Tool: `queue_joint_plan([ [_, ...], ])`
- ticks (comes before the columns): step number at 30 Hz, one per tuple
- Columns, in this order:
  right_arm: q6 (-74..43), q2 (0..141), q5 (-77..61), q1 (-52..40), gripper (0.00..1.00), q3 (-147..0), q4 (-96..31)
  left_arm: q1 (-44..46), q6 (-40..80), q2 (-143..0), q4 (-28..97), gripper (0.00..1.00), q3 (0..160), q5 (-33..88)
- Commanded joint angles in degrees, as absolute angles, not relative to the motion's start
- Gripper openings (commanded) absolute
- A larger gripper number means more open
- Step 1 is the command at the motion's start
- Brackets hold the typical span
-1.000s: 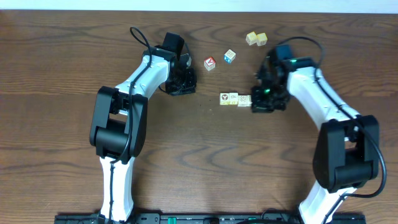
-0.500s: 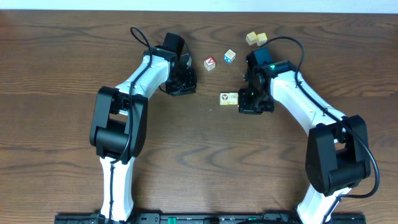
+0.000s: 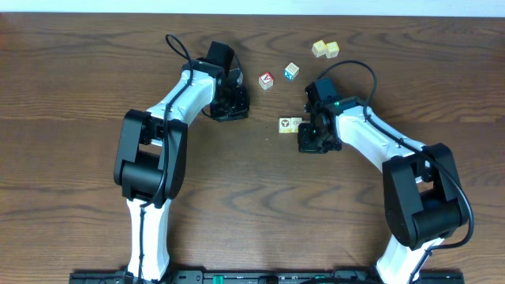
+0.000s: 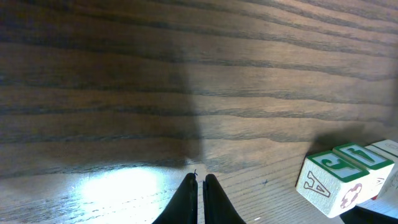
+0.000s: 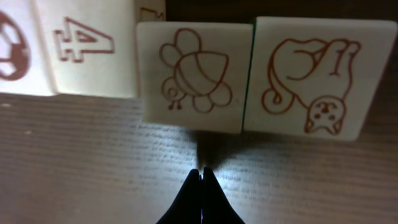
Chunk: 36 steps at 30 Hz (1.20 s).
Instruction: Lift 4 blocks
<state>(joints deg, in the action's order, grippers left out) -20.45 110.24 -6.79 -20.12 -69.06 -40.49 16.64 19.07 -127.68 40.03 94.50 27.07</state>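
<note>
overhead: left gripper [image 3: 229, 109] low over the table [image 3: 79, 79], left of centre, well apart from the blocks.
left gripper: fingers pressed together, nothing between them.
red cube [image 3: 266, 80]: alone, up and right of the left gripper.
blocks [image 3: 289, 124]: row at centre; two show, the rest hidden under the right gripper [image 3: 311, 140].
right wrist: four blocks side by side, faces toward the camera.
right gripper: closed tight and empty, tips in front of the block [image 5: 189, 74] next to the cat block [image 5: 311, 74].
yellow cubes [image 3: 324, 49]: top right, touching.

left tool [image 4: 199, 180], right tool [image 5: 201, 173]: both closed
</note>
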Motion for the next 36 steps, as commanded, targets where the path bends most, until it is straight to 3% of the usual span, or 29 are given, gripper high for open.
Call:
queue_joint_plan([
  [1, -20.95, 110.74, -5.78, -20.25, 0.01, -67.83, -38.52, 16.47, 18.28, -126.98, 40.21, 0.07, 94.08, 27.2],
  [36, -21.02, 110.74, -1.13, -20.32, 0.01, -67.77, -32.49, 16.47, 18.28, -126.98, 40.21, 0.07, 94.08, 27.2],
])
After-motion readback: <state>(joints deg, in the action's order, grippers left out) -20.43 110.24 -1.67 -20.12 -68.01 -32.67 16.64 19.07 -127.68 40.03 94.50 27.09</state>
